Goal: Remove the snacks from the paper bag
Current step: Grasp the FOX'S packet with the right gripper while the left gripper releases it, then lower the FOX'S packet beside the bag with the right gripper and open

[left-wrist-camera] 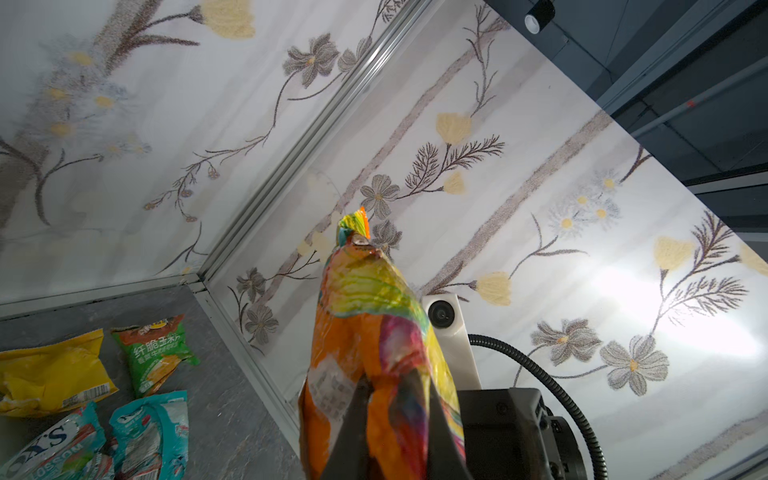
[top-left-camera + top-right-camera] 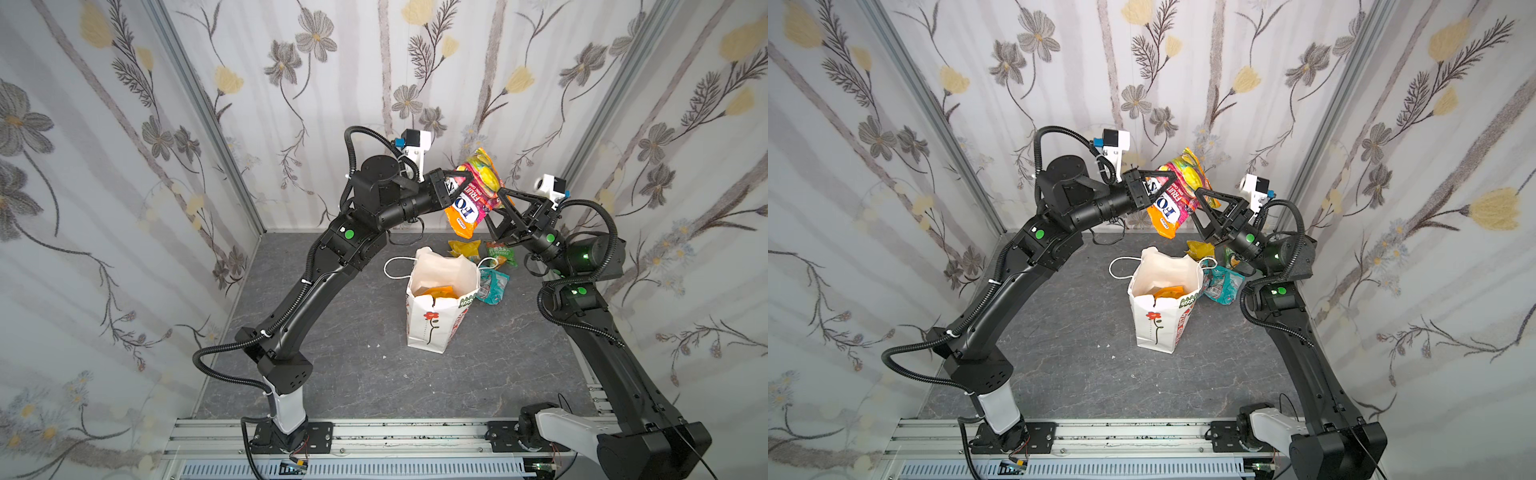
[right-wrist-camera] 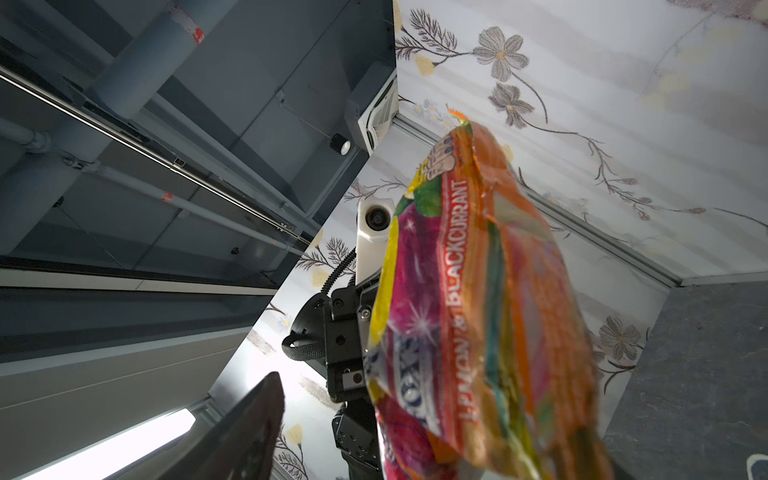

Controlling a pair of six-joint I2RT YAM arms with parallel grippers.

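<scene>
High over the back of the table hangs a large orange-and-pink fruit snack packet [image 2: 478, 187] [image 2: 1183, 187] [image 1: 374, 332] [image 3: 478, 311]. My left gripper [image 2: 463, 178] [image 2: 1165, 187] [image 1: 390, 386] is shut on one end of it. My right gripper [image 2: 494, 205] [image 2: 1197, 208] stands open around the packet's other edge; one finger [image 3: 257, 415] shows, the other is hidden. The white paper bag [image 2: 432, 320] [image 2: 1154, 328] stands upright below, with an orange packet [image 2: 436, 291] inside. Yellow [image 2: 465, 248] [image 1: 45, 374], green [image 2: 498, 251] [image 1: 158, 353] and teal [image 2: 492, 286] [image 1: 153, 428] snacks lie behind and right of it.
Floral walls close in the table on three sides, and the snacks on the table lie near the back right corner. An aluminium rail [image 2: 374, 432] carrying both arm bases runs along the front edge. The bag's cord handle [image 2: 395, 266] hangs out to its left.
</scene>
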